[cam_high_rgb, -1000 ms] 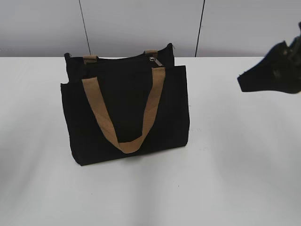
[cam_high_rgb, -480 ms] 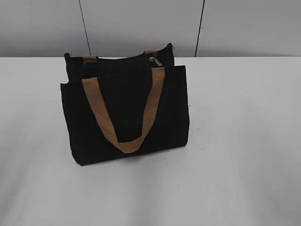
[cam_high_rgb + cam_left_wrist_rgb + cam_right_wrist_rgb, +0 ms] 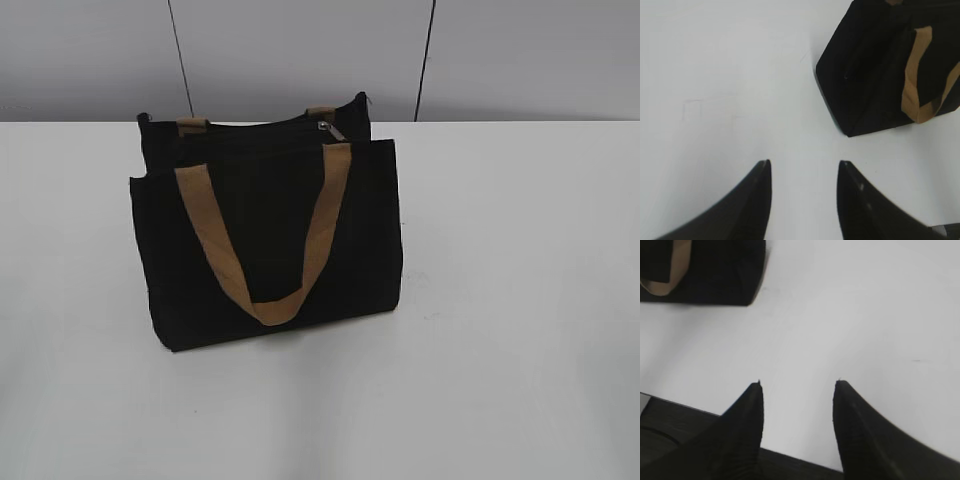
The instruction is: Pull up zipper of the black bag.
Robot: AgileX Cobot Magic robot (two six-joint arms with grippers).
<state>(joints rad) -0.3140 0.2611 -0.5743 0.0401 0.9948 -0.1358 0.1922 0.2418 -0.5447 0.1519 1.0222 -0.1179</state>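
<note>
The black bag stands upright on the white table, left of centre and toward the far edge, its tan handle drooping in a loop down the front panel. It looks soft and light: thin fabric that would likely buckle or slide if tugged one-handed, so one gripper probably needs to steady the body or far top edge while the other pulls. The zipper sits at the top, near the right end of the opening, a small silver tab. It is tiny from here, and I can't tell how far the track is closed. That tab is the place to pinch, likely slippery metal, not the webbing.

The left gripper hovers over bare table beside the bag's corner, fingers apart and holding nothing. The right gripper hangs over the table's near edge, fingers likewise spread and empty.

The tabletop is smooth and matte, and behind it stands a plain grey panelled wall.
</note>
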